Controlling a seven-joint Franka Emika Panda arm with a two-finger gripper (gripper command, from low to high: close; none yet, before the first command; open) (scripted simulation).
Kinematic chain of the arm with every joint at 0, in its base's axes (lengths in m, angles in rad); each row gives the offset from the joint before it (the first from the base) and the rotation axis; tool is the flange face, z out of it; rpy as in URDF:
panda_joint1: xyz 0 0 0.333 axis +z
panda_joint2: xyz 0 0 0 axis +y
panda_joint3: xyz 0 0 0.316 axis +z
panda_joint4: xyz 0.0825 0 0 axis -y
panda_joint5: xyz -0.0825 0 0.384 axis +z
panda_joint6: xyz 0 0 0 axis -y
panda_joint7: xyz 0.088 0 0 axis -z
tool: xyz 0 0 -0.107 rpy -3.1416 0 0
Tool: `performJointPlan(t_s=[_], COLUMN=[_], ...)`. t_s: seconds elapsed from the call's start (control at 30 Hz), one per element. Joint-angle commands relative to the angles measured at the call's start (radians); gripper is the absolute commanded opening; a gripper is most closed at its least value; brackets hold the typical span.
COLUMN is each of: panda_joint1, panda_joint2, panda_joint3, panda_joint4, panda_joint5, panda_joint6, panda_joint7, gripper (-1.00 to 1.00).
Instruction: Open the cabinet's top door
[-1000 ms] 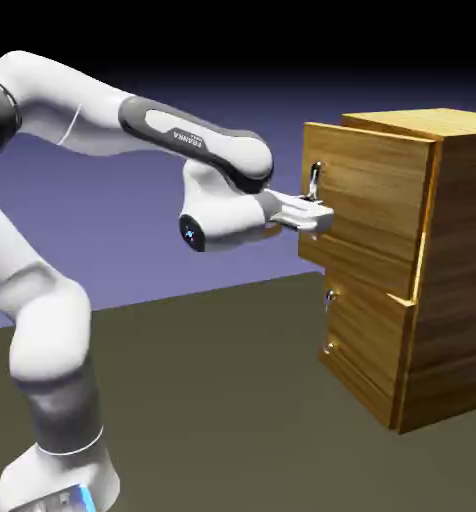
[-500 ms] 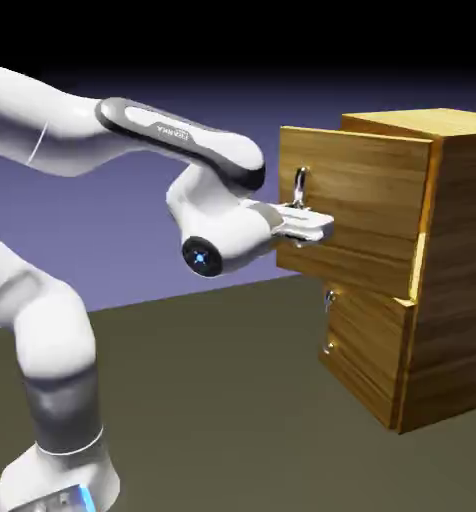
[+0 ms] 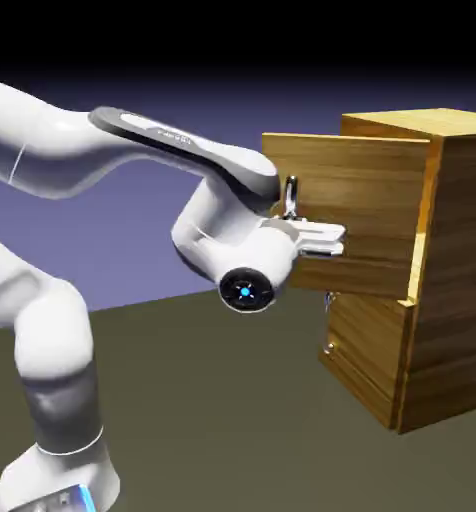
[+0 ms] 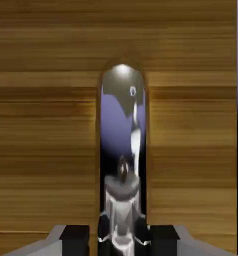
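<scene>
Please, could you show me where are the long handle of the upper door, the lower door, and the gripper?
Handle (image 4: 123, 120): hand view, its shiny front.
Lower door (image 3: 367, 350): exterior view, its wooden front.
Gripper (image 4: 119, 240): hand view, between its fingertips.

Golden-brown wood and white arm against blue-violet.
From my station I see horizontal streaks of darker brown grain across the top door (image 3: 357, 210), and a brighter yellow-gold top on the cabinet (image 3: 462, 250). The long handle (image 4: 123, 120) is mirror-silver, reflecting violet, black and grey-olive. My arm (image 3: 57, 140) is white with a dark grey band, plus a black disc (image 3: 247, 290) dotted bright blue. The floor (image 3: 202, 410) reads dull olive-brown; the backdrop (image 3: 182, 210) fades from blue-violet up to black.
</scene>
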Motion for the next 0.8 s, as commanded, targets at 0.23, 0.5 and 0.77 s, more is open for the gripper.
performJointPlan(t_s=[0.23, 0.5, 0.77], panda_joint1=[0.012, 0.046, 0.021], panda_joint2=[0.191, 0.445, 0.654], panda_joint3=[-0.197, -0.341, -0.4], panda_joint4=[0.18, 0.417, 0.607], panda_joint5=[-0.238, -0.35, -0.378], panda_joint6=[-0.349, -0.697, -0.94], panda_joint7=[-0.009, -0.076, -0.149], gripper=[-1.0, -1.0, 1.0])
